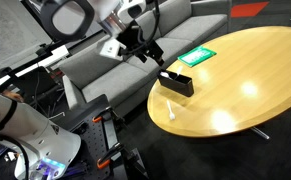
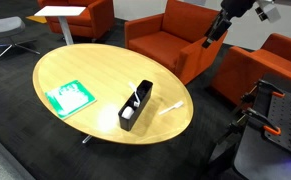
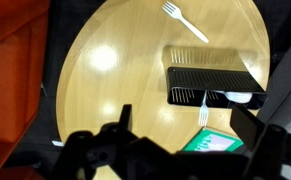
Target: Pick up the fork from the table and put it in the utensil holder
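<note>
In the wrist view the gripper (image 3: 183, 135) fills the lower edge. Its two dark fingers (image 3: 120, 125) are spread wide with nothing between them, and it hangs clear of the table (image 3: 100, 95). Just past it lies the green-and-white card (image 3: 211, 144). Beyond the card stands the utensil holder (image 3: 210, 80), a black oblong box with pale utensils (image 3: 203, 103) showing inside. Farthest off, the white fork (image 3: 185, 22) lies flat on the glossy wood near the rim, apart from the holder. In an exterior view the fork (image 2: 171, 105) lies near the holder's long side, and orange armchairs (image 2: 170, 35) stand behind the table.
</note>
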